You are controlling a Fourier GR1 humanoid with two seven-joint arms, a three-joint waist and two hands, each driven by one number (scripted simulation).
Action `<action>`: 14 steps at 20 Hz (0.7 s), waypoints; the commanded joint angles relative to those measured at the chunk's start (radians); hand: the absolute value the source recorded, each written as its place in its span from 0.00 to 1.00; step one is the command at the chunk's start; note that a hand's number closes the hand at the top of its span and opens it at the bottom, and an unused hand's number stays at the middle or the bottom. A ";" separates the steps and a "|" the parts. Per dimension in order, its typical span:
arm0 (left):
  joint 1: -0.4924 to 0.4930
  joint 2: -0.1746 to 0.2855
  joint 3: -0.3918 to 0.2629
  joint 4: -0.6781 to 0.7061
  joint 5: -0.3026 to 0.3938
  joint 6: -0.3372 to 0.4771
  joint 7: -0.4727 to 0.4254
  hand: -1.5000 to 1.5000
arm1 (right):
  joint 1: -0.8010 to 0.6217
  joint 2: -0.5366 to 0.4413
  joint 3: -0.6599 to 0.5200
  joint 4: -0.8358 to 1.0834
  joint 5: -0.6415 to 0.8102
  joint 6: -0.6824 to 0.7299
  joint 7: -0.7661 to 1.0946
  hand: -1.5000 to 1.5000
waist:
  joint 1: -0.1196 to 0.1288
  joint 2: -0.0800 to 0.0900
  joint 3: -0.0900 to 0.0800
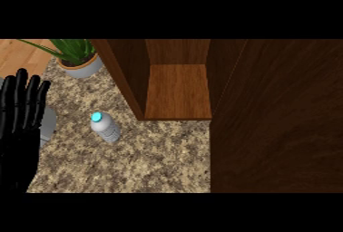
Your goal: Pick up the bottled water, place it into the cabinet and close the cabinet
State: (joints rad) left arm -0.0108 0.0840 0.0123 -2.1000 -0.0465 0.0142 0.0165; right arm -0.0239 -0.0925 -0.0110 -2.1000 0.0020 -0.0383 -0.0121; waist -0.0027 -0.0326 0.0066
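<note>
Head view has the bottled water (105, 128) standing on the speckled bench (134, 167), blue cap up, toward 9 o'clock from the middle and near the lower left corner of the cabinet (178, 90), not touching it. The cabinet stands open at 12 o'clock with its wooden shelf showing (the dark door (281, 118) fills the 3 o'clock side), and a potted plant (77, 56) sits at 11 o'clock. The left hand (20, 122) rests at the 9 o'clock edge, fingers straight and released, apart from the bottle.
</note>
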 commanded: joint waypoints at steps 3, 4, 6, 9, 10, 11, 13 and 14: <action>0.055 -0.051 -0.037 -0.003 -0.142 0.087 -0.051 0.00 | 0.091 -0.005 0.021 -0.117 0.013 0.017 0.046 0.00 | 0.000 0.031 -0.007; 0.040 -0.012 0.038 0.002 -0.101 0.073 -0.046 0.00 | 0.130 -0.043 -0.037 -0.145 -0.069 0.072 0.038 0.00 | -0.002 0.031 -0.006; -0.001 -0.034 0.048 0.039 -0.174 0.146 -0.021 0.00 | 0.220 0.039 0.145 -0.178 0.094 0.018 0.030 0.00 | -0.007 0.031 -0.007; 0.058 -0.082 -0.058 -0.065 -0.028 0.189 0.162 0.00 | 0.181 -0.024 0.142 -0.125 -0.098 0.160 0.063 0.00 | 0.006 0.029 -0.005; 0.016 -0.082 -0.024 0.029 -0.031 0.197 0.109 0.00 | 0.211 0.013 0.229 -0.166 -0.038 0.134 0.086 0.00 | -0.002 0.031 -0.007; 0.072 -0.083 -0.064 -0.035 -0.016 0.211 0.135 0.00 | 0.253 0.005 0.226 -0.215 -0.042 0.138 0.089 0.00 | -0.001 0.030 -0.007; 0.108 -0.083 -0.155 -0.120 -0.068 0.273 0.195 0.00 | 0.274 0.005 0.262 -0.272 -0.034 0.135 0.146 0.00 | 0.001 0.029 -0.006; 0.129 -0.083 -0.113 -0.073 -0.024 0.245 0.142 0.00 | 0.285 0.022 0.305 -0.289 0.039 0.104 0.159 0.00 | 0.001 0.030 -0.007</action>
State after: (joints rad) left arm 0.0686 0.0093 -0.0663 -2.1519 -0.0897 0.2246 0.1434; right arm 0.2099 -0.0893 0.2041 -2.3149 -0.0197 0.0800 0.0955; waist -0.0029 -0.0037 0.0004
